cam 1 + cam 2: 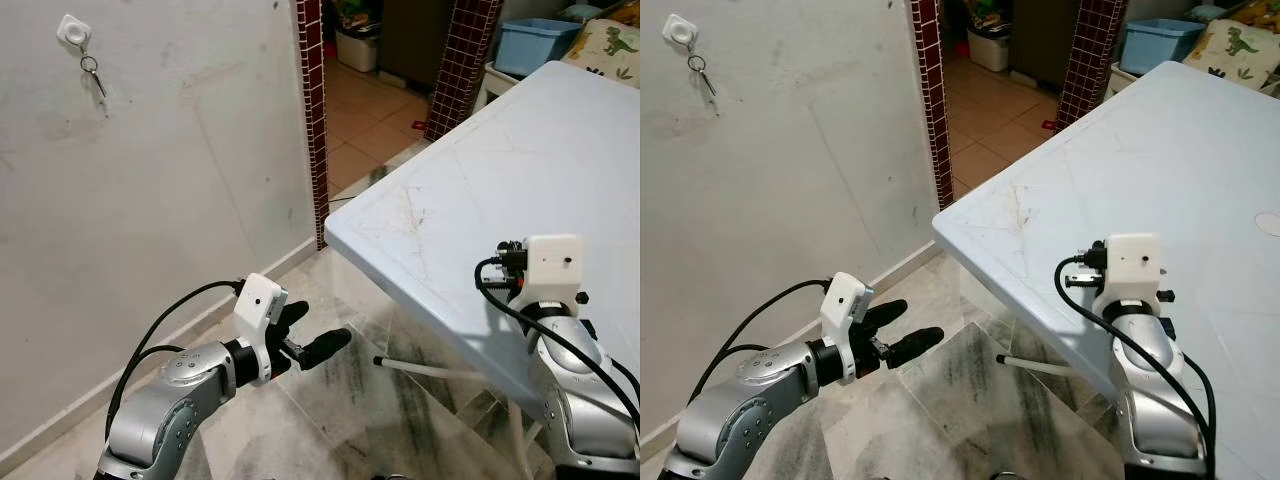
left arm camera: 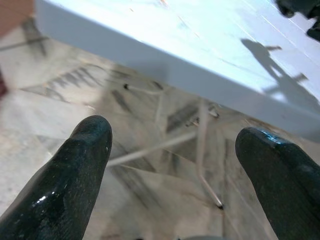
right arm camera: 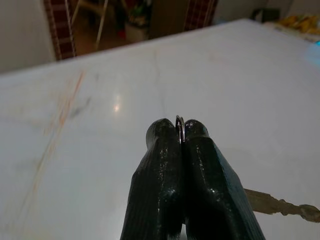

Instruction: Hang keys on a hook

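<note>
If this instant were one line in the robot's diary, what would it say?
right claw: shut on key ring, over table | left claw: open, empty, over floor | hook: on wall, another key hanging

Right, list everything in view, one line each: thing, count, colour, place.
hook: one, white, high on the grey wall.
hanging keys: one set, metal, on that hook.
held keys: one set, metal; ring pinched by right gripper over the table.
table: one, white, right of the doorway.
bin: one, blue, beyond the table.
left gripper: black fingers open, about table height over the floor.
right gripper: black fingers shut on the key ring.
</note>
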Robot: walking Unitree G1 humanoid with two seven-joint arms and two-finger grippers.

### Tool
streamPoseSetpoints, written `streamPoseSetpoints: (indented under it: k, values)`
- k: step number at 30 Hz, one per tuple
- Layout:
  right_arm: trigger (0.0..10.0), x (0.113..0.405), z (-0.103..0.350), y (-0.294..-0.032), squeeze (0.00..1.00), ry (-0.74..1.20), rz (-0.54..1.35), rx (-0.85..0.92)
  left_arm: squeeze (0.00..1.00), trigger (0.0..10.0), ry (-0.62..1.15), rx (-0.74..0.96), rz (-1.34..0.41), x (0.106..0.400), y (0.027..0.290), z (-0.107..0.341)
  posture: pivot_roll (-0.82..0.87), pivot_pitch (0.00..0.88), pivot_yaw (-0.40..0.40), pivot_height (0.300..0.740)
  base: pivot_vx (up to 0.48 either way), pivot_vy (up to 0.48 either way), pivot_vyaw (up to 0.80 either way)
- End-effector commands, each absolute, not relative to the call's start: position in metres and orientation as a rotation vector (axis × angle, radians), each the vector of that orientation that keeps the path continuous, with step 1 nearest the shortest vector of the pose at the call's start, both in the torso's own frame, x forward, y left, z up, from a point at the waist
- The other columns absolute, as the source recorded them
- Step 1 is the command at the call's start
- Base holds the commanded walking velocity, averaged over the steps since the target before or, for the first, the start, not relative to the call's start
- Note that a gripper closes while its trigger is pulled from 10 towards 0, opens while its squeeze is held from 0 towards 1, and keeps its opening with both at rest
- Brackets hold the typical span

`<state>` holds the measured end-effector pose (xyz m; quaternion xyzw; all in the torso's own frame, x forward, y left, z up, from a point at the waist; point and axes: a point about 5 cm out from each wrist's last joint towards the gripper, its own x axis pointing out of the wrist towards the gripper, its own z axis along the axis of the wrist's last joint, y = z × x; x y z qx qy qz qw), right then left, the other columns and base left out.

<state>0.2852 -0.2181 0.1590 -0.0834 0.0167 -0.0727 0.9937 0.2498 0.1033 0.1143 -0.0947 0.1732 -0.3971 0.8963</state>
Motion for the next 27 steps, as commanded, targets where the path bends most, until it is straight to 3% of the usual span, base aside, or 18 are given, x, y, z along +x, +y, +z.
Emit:
streamPoseSetpoints:
  k: [1,5,8,13,16,17,20,21,27]
  values:
    - [0.0,0.289,0.166,-0.219,0.0,-0.013,-0.167,-0.146,0.0,10.0,0.343,-0.183,-0.78,0.255,0.11,0.115,-0.04,0.078,0.1,0.74,0.0,0.0,0.0]
    - [0.0,0.299,0.18,-0.219,0.0,-0.103,-0.22,-0.133,0.0,10.0,0.298,-0.176,-0.71,0.265,0.114,0.117,-0.05,0.074,0.115,0.74,0.0,0.0,0.0]
    - [0.0,0.311,0.195,-0.22,0.0,-0.158,-0.287,-0.017,0.0,10.0,0.216,-0.185,-0.584,0.279,0.121,0.126,-0.04,0.074,0.115,0.74,0.0,0.0,0.0]
    - [0.0,0.32,0.212,-0.208,0.0,-0.183,-0.222,0.172,0.0,10.0,0.177,-0.201,-0.509,0.287,0.128,0.131,-0.04,0.067,0.113,0.74,0.0,0.0,0.0]
    - [0.1,0.321,0.217,-0.203,0.0,-0.194,-0.17,0.164,0.0,10.0,0.166,-0.2,-0.495,0.288,0.13,0.132,-0.04,0.068,0.109,0.74,0.0,0.0,0.0]
    - [4.4,0.322,0.218,-0.201,0.0,-0.196,-0.15,0.144,0.0,10.0,0.162,-0.199,-0.49,0.288,0.13,0.132,-0.04,0.068,0.109,0.74,0.0,0.0,0.0]
    - [4.4,0.322,0.218,-0.196,0.0,-0.202,-0.108,0.065,0.0,10.0,0.145,-0.187,-0.462,0.289,0.132,0.133,-0.05,0.067,0.107,0.74,0.0,0.0,0.0]
    - [10.0,0.32,0.217,-0.194,0.0,-0.199,-0.099,0.036,0.0,10.0,0.133,-0.167,-0.431,0.29,0.134,0.133,-0.05,0.068,0.105,0.74,0.0,0.0,0.0]
    - [10.0,0.316,0.209,-0.176,0.0,-0.185,0.011,-0.006,0.0,10.0,0.082,-0.119,-0.357,0.289,0.138,0.132,-0.04,0.071,0.093,0.74,0.0,0.0,0.27]
